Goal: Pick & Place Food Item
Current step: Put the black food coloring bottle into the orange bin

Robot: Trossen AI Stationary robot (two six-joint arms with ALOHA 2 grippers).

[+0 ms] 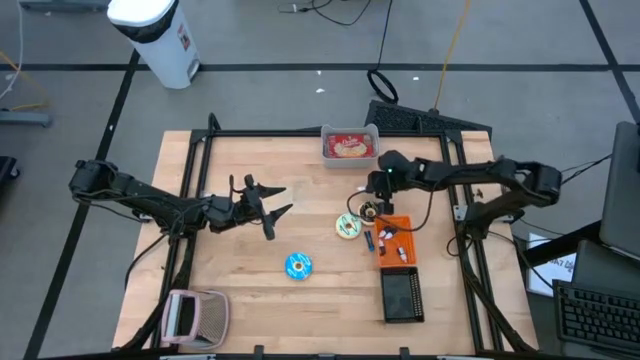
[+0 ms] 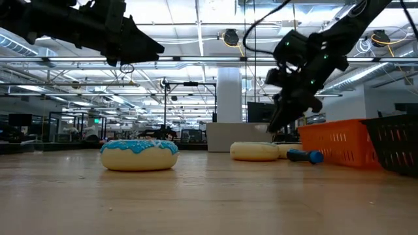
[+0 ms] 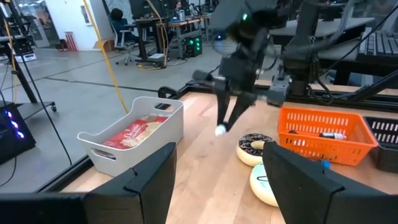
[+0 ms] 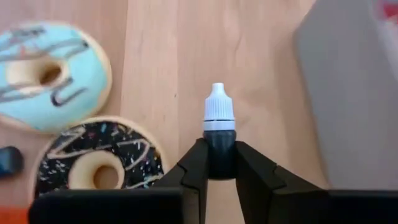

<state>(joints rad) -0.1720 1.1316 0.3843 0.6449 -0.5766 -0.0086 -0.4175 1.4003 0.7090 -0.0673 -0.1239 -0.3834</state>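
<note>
Pinching a small white-capped dropper bottle (image 4: 218, 134) in the right claw (image 4: 219, 167) above the surface (image 1: 250, 300) beside the gray bin (image 1: 350, 146), keep it tilted cap-down, clearing both donuts (image 4: 96, 163), left claw (image 1: 268, 205) waiting spread.

Two doughnuts (image 1: 350, 224) lie touching, just left of the basket (image 1: 397, 241).

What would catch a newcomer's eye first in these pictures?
Probably the right gripper, shut on a small dark dropper bottle with a white cap, held above the table beside two doughnuts and the orange basket. Next, the blue-iced doughnut alone mid-table, with the left gripper open nearby.
</note>
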